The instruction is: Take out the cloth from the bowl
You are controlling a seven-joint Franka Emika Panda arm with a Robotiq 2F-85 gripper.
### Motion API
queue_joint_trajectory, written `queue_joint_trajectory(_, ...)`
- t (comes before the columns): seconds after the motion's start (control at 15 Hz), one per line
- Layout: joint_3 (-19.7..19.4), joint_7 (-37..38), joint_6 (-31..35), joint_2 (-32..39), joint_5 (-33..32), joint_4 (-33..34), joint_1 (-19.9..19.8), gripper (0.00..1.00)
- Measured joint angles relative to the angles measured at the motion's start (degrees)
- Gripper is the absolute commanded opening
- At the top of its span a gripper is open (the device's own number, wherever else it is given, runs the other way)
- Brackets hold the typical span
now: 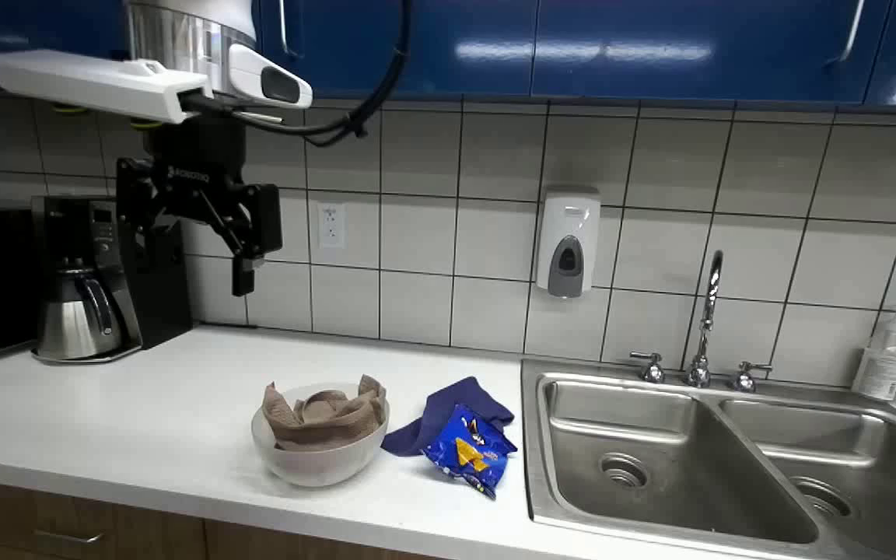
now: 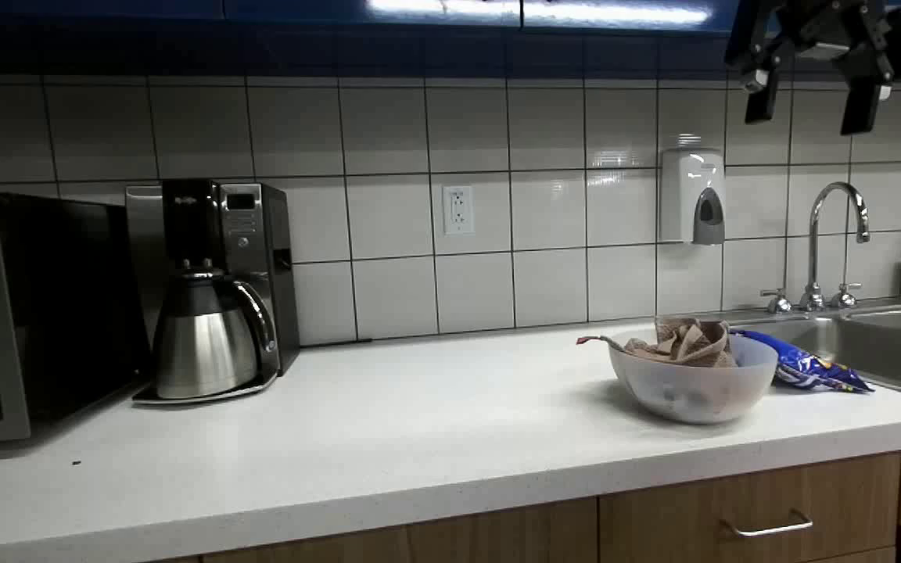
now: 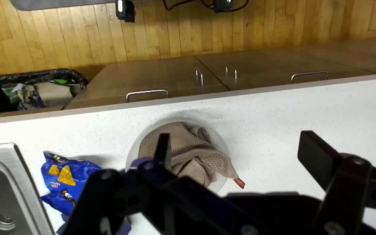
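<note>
A brown textured cloth lies crumpled inside a whitish translucent bowl on the white counter. The cloth shows in both exterior views (image 1: 323, 426) (image 2: 689, 346) and in the wrist view (image 3: 188, 143). A corner with a red tag hangs over the bowl's rim. The bowl also shows in both exterior views (image 1: 316, 468) (image 2: 693, 392) and in the wrist view (image 3: 220, 142). My gripper is high above the counter in both exterior views (image 1: 195, 264) (image 2: 810, 109). In the wrist view its fingers (image 3: 235, 147) are wide apart with nothing between them, and one finger overlaps the cloth.
A blue chip bag (image 1: 471, 449) lies partly on a dark purple cloth (image 1: 444, 408) beside the bowl. A steel sink (image 1: 535, 435) is beyond them. A coffee maker (image 2: 263, 234) and a microwave (image 2: 67, 313) stand at the far end. Blue cabinets (image 1: 448, 47) hang above.
</note>
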Motion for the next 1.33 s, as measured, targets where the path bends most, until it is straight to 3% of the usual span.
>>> queue_joint_trajectory(0.87,0.0,0.1,0.4,0.6,0.0,-0.1,0.0,1.00)
queue_joint_trajectory(1.33,0.8,3.3,12.6,3.2,-1.7,-2.8,-3.6,1.00)
